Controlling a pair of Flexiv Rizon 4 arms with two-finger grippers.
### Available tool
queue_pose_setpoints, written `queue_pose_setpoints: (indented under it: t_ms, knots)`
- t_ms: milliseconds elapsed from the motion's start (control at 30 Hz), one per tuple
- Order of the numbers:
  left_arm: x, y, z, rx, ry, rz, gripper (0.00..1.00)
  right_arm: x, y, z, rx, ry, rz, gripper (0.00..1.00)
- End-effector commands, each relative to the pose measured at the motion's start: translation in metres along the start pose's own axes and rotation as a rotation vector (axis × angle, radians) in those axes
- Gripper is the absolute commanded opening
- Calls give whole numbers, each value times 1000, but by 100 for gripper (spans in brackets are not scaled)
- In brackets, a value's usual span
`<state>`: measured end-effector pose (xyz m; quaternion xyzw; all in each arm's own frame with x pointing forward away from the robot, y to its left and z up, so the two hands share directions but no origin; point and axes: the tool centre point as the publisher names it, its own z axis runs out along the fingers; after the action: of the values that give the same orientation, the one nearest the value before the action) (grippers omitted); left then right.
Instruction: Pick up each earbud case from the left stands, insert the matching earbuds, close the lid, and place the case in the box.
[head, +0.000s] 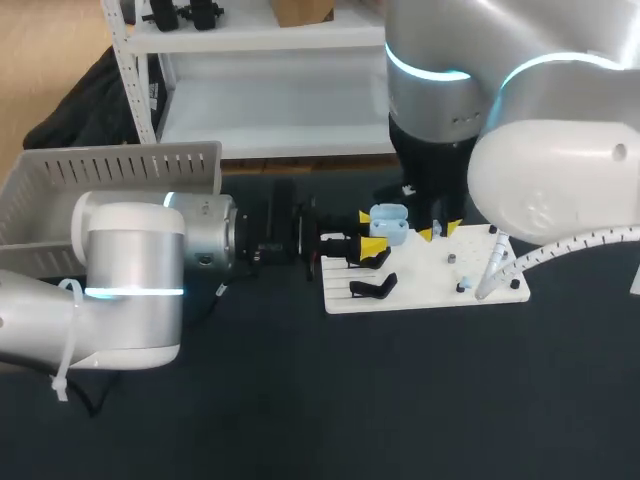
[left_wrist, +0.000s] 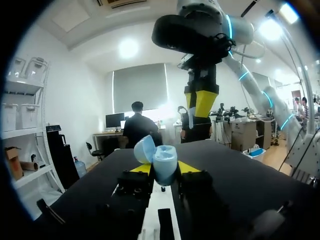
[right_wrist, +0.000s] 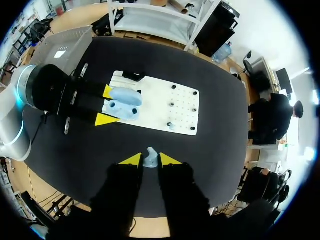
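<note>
A light blue earbud case with its lid open is held over the left end of the white board. My left gripper is shut on it from both sides. In the left wrist view the case stands between the yellow tips, its lid tilted back. My right gripper hangs above the board's near edge, shut on a small pale blue earbud. From the left wrist it shows as the other gripper, ahead of and above the case. Looking down from the right wrist, the case is ahead of that gripper.
A grey slotted box stands at the back left. Black stands sit on the board's left part. Small pegs and another earbud stand on the board's right part. The dark table surrounds the board.
</note>
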<state>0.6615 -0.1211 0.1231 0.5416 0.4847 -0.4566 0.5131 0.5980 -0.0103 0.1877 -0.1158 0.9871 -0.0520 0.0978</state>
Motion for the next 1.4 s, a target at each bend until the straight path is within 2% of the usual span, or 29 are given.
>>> queue_pose_setpoints:
  t_ms: [33, 633, 733, 967, 1200, 1400]
  knots:
    - [0, -1, 1, -5, -3, 6, 0, -1, 0, 3, -8, -4, 4, 0]
    - [-1, -2, 1, -5, -3, 9, 0, -1, 0, 4, -12, -18, 9, 0]
    - [-1, -2, 1, -5, -3, 9, 0, -12, 3, -8, -91, -40, 119, 0]
    - [-1, -2, 1, -5, -3, 9, 0, -24, 14, -12, -57, -5, 322, 0]
    - [-1, -2, 1, -5, -3, 9, 0, -30, 23, -7, -30, 73, 414, 0]
    - [-1, -2, 1, -5, -3, 9, 0, -34, 30, -7, 1, 91, 432, 0]
